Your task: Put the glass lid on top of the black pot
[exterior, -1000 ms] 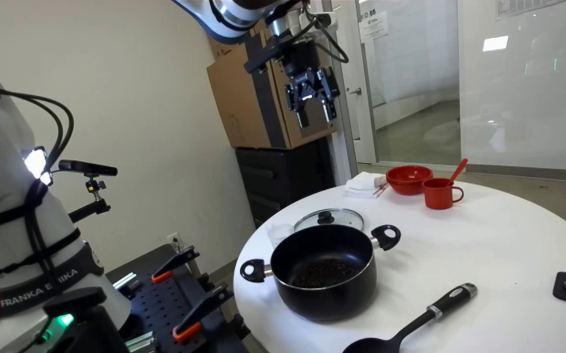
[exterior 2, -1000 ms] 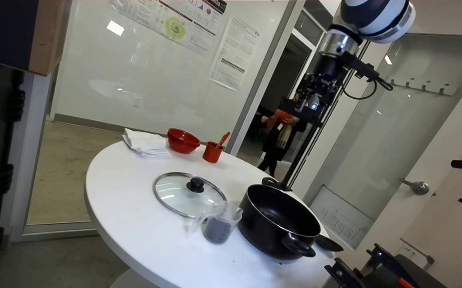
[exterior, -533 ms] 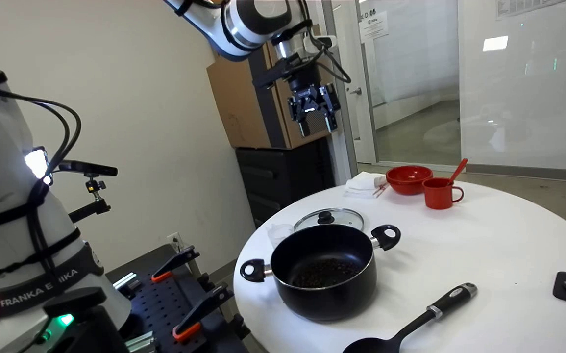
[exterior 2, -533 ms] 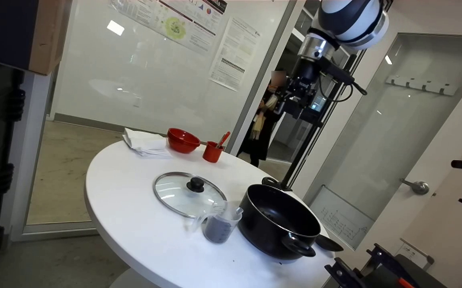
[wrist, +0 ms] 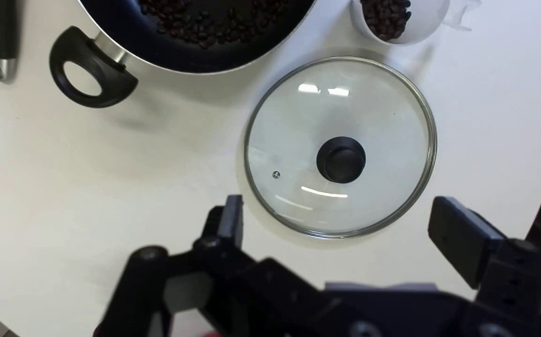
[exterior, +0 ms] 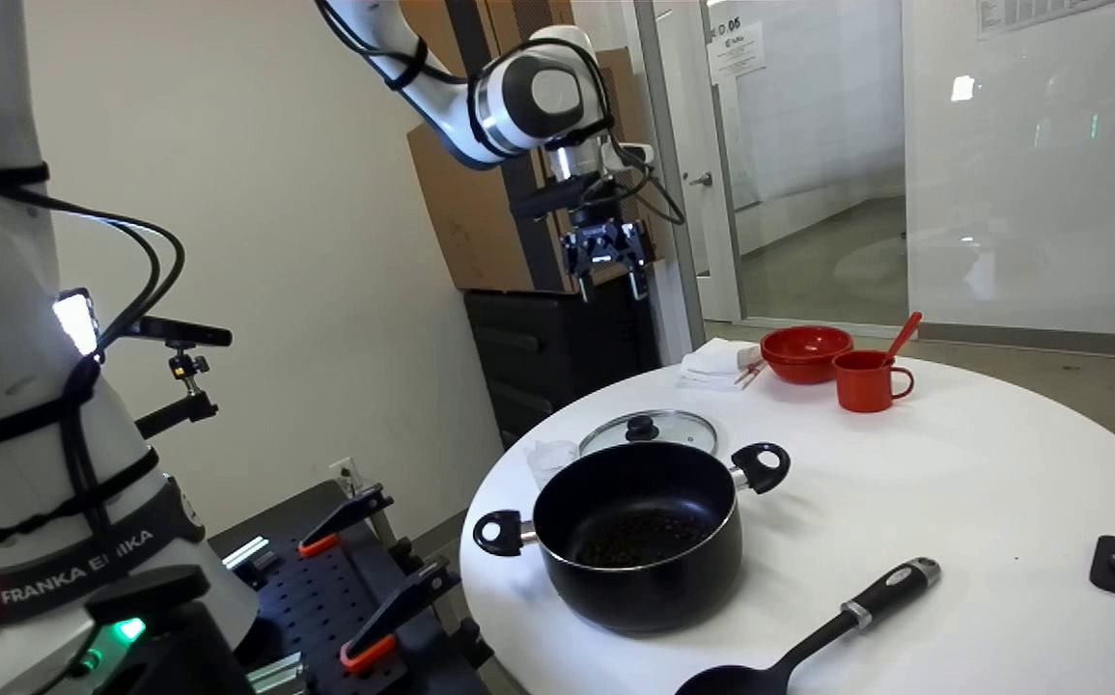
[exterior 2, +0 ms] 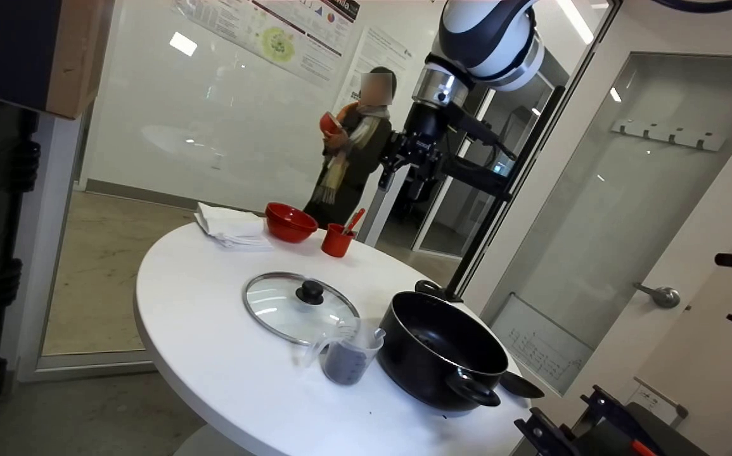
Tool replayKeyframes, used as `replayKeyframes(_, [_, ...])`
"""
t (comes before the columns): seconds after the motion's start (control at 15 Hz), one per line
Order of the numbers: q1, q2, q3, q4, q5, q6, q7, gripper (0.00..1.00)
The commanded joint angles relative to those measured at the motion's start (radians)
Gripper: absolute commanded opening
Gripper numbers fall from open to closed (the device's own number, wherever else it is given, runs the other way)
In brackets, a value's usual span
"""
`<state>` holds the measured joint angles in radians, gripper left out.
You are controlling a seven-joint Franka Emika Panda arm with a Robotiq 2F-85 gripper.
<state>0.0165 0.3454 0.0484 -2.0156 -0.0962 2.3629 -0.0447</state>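
2 fingers [wrist: 460, 238] hang parted, glass lid [wrist: 340, 149] below.

Below the jaws spreads a round white tabletop [exterior: 982, 463]. In an exterior view, cardboard boxes [exterior: 470, 212] stand behind the jaws over black drawers [exterior: 557, 338], with a pale wall [exterior: 277, 251] at left. In an exterior view, posters [exterior 2: 277, 44] on a shiny white wall [exterior 2: 213, 114] hang left of the jaws, tan floor [exterior 2: 112, 278] shows lower, a glass-paned door [exterior 2: 632, 209] stands right, and a light strip [exterior 2: 575, 21] glows above.
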Motion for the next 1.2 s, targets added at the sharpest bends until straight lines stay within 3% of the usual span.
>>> replayKeyframes(0.0, [0.02,0.121,-0.008,0.112,-0.01,-0.02,-0.011,1.0])
replayKeyframes(0.4, [0.049,0.248,-0.005,0.203,-0.024,-0.038,-0.007,1.0])
replayKeyframes(0.53, [0.047,0.25,0.014,0.21,-0.012,-0.038,-0.046,1.0])
replayKeyframes(0.6, [0.047,0.236,0.0,0.169,-0.007,-0.007,-0.012,1.0])
replayKeyframes(1.13, [0.058,0.264,-0.01,0.203,-0.009,0.0,0.013,1.0])
